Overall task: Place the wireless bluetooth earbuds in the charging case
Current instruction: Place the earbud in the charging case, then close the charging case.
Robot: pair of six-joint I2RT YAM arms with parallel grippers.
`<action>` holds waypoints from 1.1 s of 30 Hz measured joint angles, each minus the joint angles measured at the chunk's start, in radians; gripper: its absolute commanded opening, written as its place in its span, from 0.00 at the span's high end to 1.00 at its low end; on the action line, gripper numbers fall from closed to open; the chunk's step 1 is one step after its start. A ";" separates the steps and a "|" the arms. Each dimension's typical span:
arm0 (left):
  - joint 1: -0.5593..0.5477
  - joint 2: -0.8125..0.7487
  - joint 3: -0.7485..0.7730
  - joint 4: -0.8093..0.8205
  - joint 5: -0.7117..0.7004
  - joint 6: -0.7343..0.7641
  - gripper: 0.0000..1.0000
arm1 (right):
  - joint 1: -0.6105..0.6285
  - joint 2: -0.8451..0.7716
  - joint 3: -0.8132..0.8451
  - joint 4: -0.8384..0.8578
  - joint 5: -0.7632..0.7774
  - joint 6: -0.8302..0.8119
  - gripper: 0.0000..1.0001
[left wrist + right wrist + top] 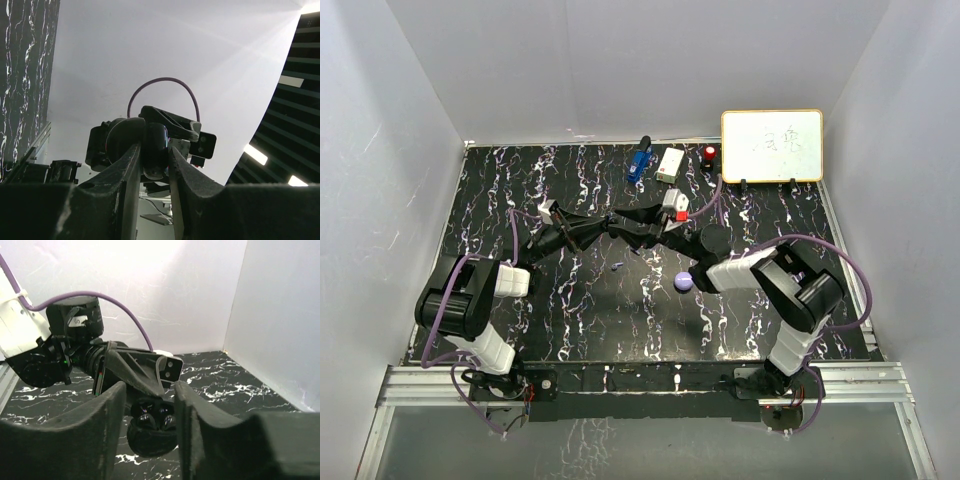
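Left claw [154,149] is clamped shut on the glossy black rounded charging case [150,437]. The right claw [150,390] straddles the same case, can't tell if it's actually gripping. Two tiny lavender plastic earbuds lie on the black marbled counter [570,320] near both claws.

Top looks down, wrists close — sharing case [150,432]

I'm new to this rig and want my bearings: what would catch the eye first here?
The two arms meet above the middle of the marbled black table, where the left tool clamps a black charging case that sits between the fingers of the right tool. A lavender round piece lies on the table beside the right arm, and a whiteboard stands at the far right corner.
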 measured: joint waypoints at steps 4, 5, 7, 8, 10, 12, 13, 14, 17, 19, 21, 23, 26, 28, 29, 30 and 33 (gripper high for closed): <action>0.000 0.003 0.001 0.000 -0.003 0.001 1.00 | 0.000 -0.020 0.000 0.000 0.012 0.003 0.45; 0.000 0.003 0.001 0.000 -0.002 0.002 1.00 | 0.000 -0.024 -0.003 0.000 0.019 0.007 0.44; 0.000 0.003 0.001 0.000 -0.001 0.011 1.00 | 0.000 -0.035 -0.015 0.000 0.041 0.014 0.42; 0.000 0.003 0.001 0.000 0.000 0.020 1.00 | 0.000 -0.044 -0.022 0.000 0.061 0.019 0.43; 0.000 0.003 0.001 -0.002 0.007 0.045 1.00 | -0.002 -0.070 -0.046 0.000 0.113 0.029 0.47; 0.000 0.003 0.001 -0.003 0.011 0.070 1.00 | -0.006 -0.108 -0.080 -0.002 0.172 0.034 0.48; 0.000 0.005 0.001 -0.003 0.013 0.081 1.00 | -0.008 -0.135 -0.097 -0.007 0.205 0.035 0.48; 0.000 0.010 0.001 -0.001 0.013 0.089 1.00 | -0.010 -0.167 -0.110 -0.021 0.241 0.037 0.47; 0.000 0.035 0.001 0.000 0.011 0.100 1.00 | -0.012 -0.292 -0.111 -0.184 0.347 0.039 0.42; 0.000 0.054 0.002 -0.003 0.005 0.106 1.00 | -0.013 -0.365 -0.076 -0.358 0.404 0.040 0.34; 0.000 0.068 0.006 -0.010 -0.006 0.116 1.00 | -0.012 -0.409 -0.016 -0.542 0.448 0.041 0.32; 0.000 0.071 0.024 -0.023 -0.018 0.134 1.00 | -0.004 -0.438 0.012 -0.677 0.484 0.031 0.31; 0.000 0.069 0.081 -0.062 -0.039 0.174 1.00 | 0.044 -0.451 0.006 -0.812 0.542 0.003 0.30; 0.000 0.061 0.117 -0.099 -0.058 0.199 1.00 | 0.081 -0.436 0.002 -0.877 0.574 -0.014 0.30; 0.000 0.055 0.131 -0.116 -0.068 0.208 1.00 | 0.100 -0.422 0.002 -0.904 0.589 -0.022 0.30; 0.000 0.048 0.142 -0.132 -0.075 0.218 1.00 | 0.117 -0.408 0.000 -0.921 0.604 -0.030 0.30; 0.000 0.031 0.152 -0.171 -0.096 0.238 1.00 | 0.165 -0.370 -0.016 -0.940 0.658 -0.052 0.29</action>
